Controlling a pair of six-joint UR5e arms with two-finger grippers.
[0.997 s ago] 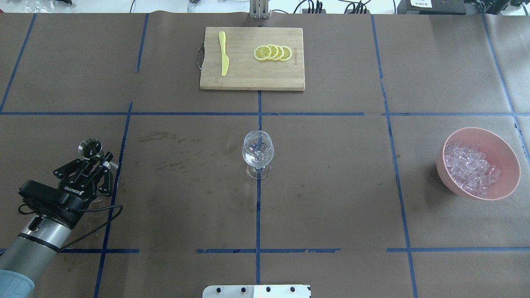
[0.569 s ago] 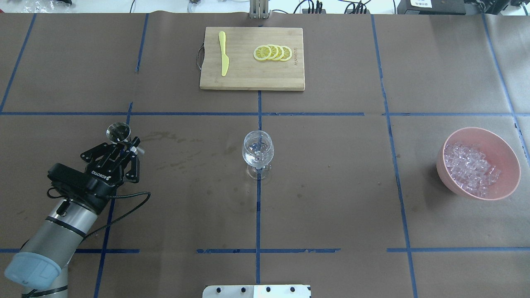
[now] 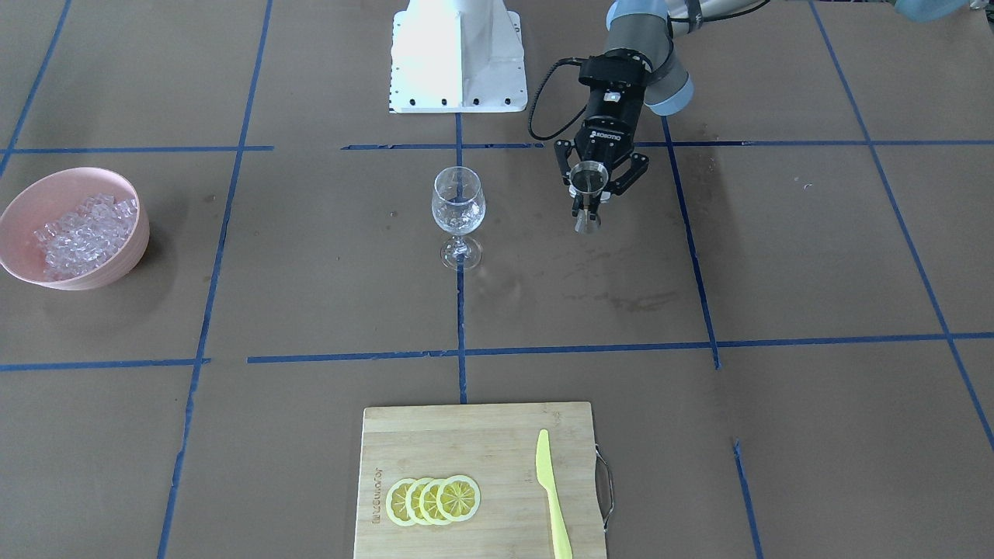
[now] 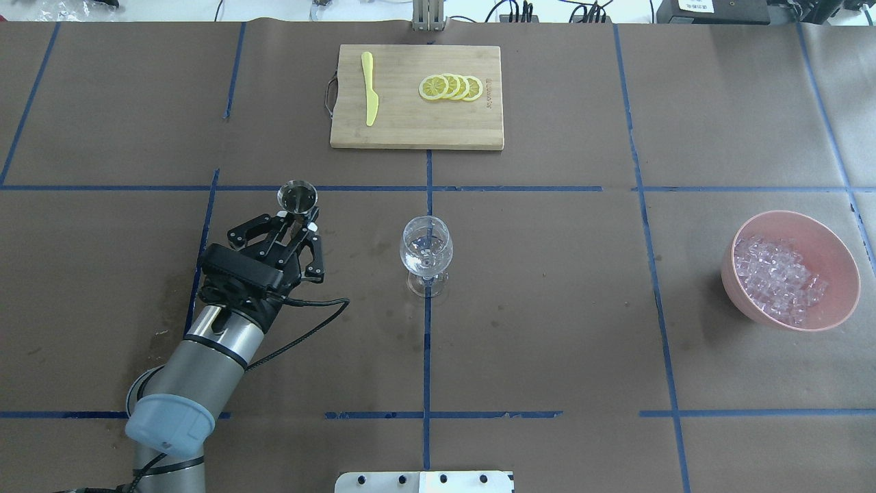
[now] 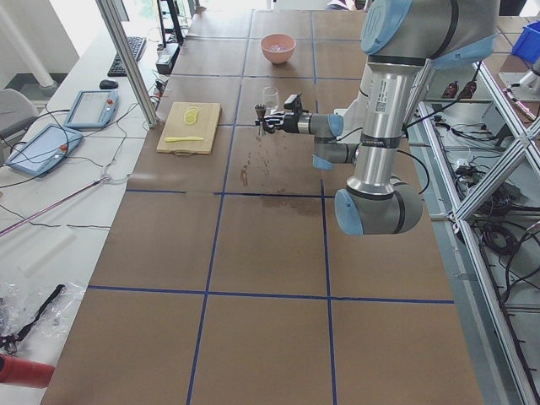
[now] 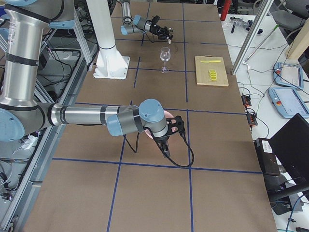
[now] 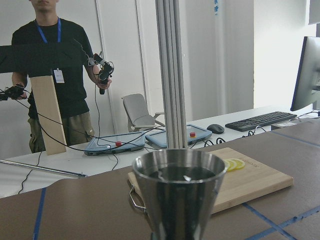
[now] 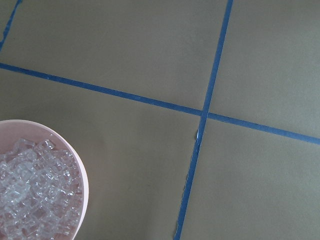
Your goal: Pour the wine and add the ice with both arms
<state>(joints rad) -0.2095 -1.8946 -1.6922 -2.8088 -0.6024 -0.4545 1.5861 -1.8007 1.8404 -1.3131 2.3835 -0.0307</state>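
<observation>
Gripping jigger [image 4: 297, 196], L tool [image 4: 300, 219] moved twd wine glass [image 4: 426, 252] vs earlier; R tool [image 6: 166, 151] open, empty

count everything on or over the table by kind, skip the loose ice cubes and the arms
wine glass: 1
pink bowl: 1
cutting board: 1
yellow knife: 1
lemon slices: 4
metal jigger: 1
total: 9

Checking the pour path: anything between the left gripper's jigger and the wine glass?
Nothing. In the overhead view the stretch from the jigger in the left gripper to the wine glass is bare brown table paper, only faintly stained.
</observation>
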